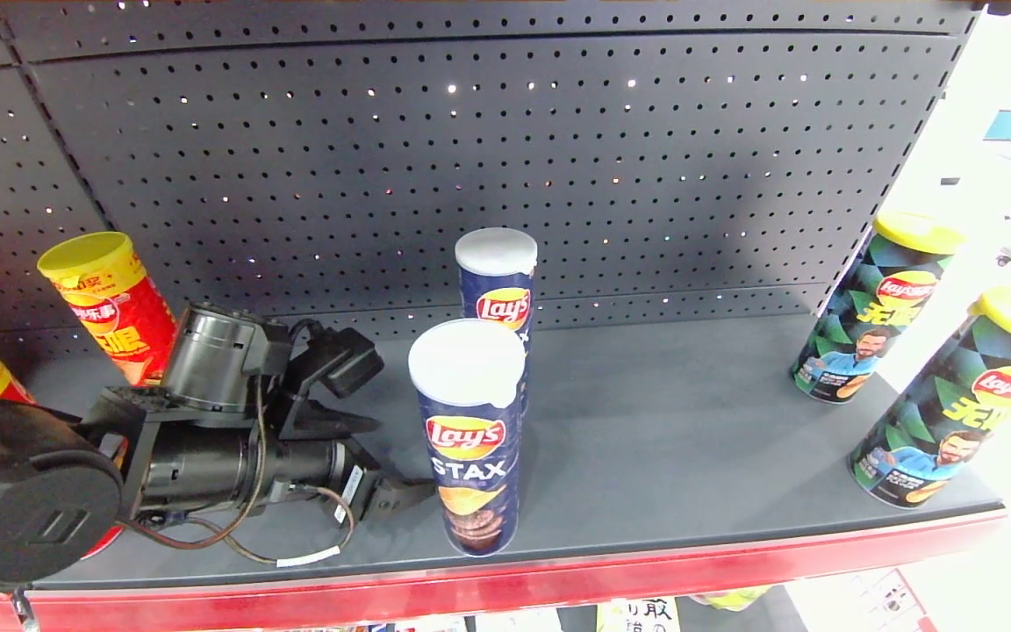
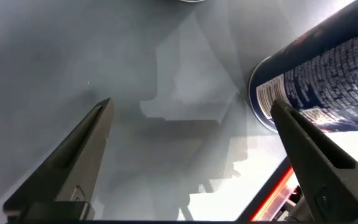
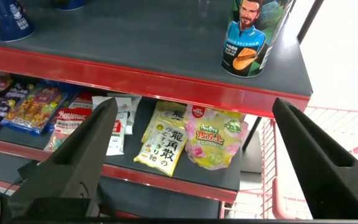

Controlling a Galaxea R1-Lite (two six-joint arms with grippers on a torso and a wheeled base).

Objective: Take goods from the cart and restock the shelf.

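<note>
My left gripper (image 2: 191,106) lies low over the grey shelf (image 1: 690,421), its two fingers spread wide with nothing between them. The front blue chip can (image 1: 468,439) stands upright just past the tip of one finger (image 2: 303,149), at the outer side of the span near the shelf's red front edge. I cannot tell whether finger and can touch. A second blue can (image 1: 497,281) stands upright right behind the first, farther from the gripper and nearer the perforated back panel (image 1: 470,158). A red and yellow can (image 1: 111,303) stands behind the left arm, on the side away from the blue cans.

My right gripper (image 3: 194,106) hangs in front of the shelf and below its deck level, fingers likewise wide apart and holding nothing. Beyond its fingertips and higher up, a green can (image 3: 253,37) stands at the shelf's front corner. Snack packets (image 3: 216,137) lie on the lower shelf straight ahead between the fingers.
</note>
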